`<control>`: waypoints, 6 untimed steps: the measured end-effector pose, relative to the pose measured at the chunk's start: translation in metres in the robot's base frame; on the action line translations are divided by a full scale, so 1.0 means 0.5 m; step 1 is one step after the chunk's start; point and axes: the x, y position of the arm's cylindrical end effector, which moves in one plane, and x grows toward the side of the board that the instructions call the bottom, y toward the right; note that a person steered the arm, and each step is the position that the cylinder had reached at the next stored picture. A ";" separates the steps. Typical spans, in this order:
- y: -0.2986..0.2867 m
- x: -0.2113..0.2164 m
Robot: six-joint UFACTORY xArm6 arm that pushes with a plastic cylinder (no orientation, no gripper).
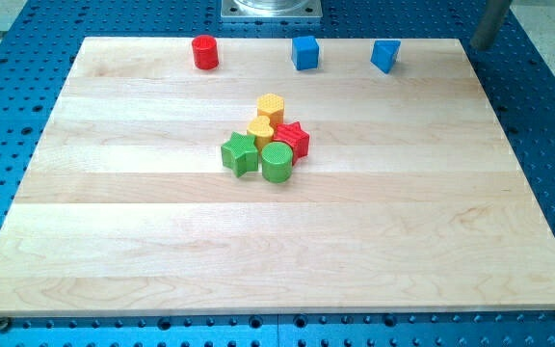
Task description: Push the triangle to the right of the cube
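Note:
A blue cube (304, 52) sits near the board's top edge, in the middle. A blue triangle (384, 56) sits to the cube's right, apart from it, at about the same height in the view. My rod comes in at the view's top right corner. My tip (481, 46) is just off the board's top right corner, to the right of the triangle and not touching any block.
A red cylinder (205, 52) stands at the top left. A tight cluster sits mid-board: yellow hexagon (271, 108), a second yellow block (261, 130), red star (293, 140), green star (240, 154), green cylinder (277, 164). The wooden board (277, 251) lies on a blue perforated table (547, 145).

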 end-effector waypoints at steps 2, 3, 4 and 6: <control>-0.018 0.008; -0.159 0.019; -0.212 0.053; -0.252 0.056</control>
